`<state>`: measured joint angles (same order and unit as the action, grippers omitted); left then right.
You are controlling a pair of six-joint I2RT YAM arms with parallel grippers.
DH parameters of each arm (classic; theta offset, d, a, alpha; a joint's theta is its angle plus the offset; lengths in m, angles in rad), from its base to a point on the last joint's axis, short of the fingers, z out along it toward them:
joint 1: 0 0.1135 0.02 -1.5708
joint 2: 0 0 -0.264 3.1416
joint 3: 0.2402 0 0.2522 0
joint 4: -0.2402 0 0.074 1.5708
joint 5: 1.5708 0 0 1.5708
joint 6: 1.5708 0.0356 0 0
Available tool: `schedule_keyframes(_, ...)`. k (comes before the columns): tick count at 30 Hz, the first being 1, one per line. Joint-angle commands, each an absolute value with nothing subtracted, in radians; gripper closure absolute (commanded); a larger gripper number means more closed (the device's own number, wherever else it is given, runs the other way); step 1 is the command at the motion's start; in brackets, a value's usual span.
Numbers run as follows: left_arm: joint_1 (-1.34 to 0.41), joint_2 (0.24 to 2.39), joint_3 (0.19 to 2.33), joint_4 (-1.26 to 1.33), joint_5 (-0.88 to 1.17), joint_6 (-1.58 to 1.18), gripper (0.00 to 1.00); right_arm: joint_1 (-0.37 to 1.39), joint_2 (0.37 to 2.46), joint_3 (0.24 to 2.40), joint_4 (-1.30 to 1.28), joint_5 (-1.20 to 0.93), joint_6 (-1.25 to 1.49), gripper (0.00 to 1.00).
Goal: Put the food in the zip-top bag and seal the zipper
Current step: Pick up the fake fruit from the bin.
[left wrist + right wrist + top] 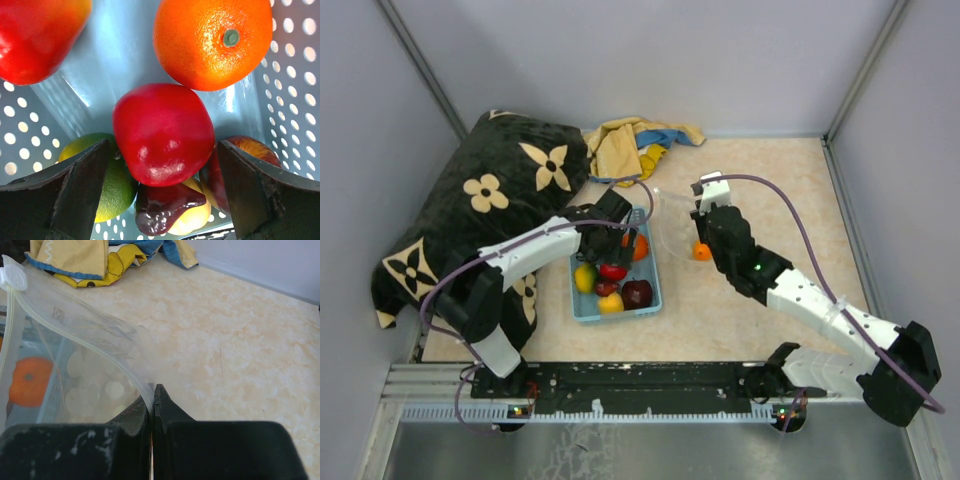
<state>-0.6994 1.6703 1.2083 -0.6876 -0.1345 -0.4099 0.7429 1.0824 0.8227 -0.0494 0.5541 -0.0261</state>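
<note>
The light-blue basket (582, 312) holds several toy fruits. My left gripper (616, 238) (162, 146) hangs open inside it, and its fingers (75, 195) straddle a red fruit (162, 132) without touching it. Around that fruit lie an orange (212, 40), another red fruit (35, 35), a yellow-green one (107, 185) and a dark maroon one (165, 207). To the right, my right gripper (704, 212) (154, 390) is shut on the zipper (75, 325) of the clear zip-top bag (672, 222) (95, 365), holding its mouth up. A small orange fruit (701, 251) sits under that arm; whether it lies inside the bag is unclear.
A black cushion with beige flowers (480, 205) fills the left side, touching the basket's far left. A yellow and blue cloth (635, 145) (100, 255) lies at the back. Grey walls (620, 60) enclose the table. Beige tabletop (790, 200) stretches right of the bag.
</note>
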Motion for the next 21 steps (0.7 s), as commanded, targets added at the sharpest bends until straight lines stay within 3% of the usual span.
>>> schedule_keyframes(1,-0.698,1.707,1.231,-0.674,-0.138,-0.404,0.06,0.735,1.078,0.811,0.016,0.556,-0.023,0.98)
schedule_keyframes(11,-0.698,1.775,1.246,-0.659,-0.16,-0.393,0.06,0.733,1.095,0.814,0.001,0.534,-0.024,0.99)
schedule_keyframes(21,-0.696,1.639,1.206,-0.641,-0.186,-0.407,0.2,0.73,1.118,0.838,-0.016,0.532,-0.042,0.99)
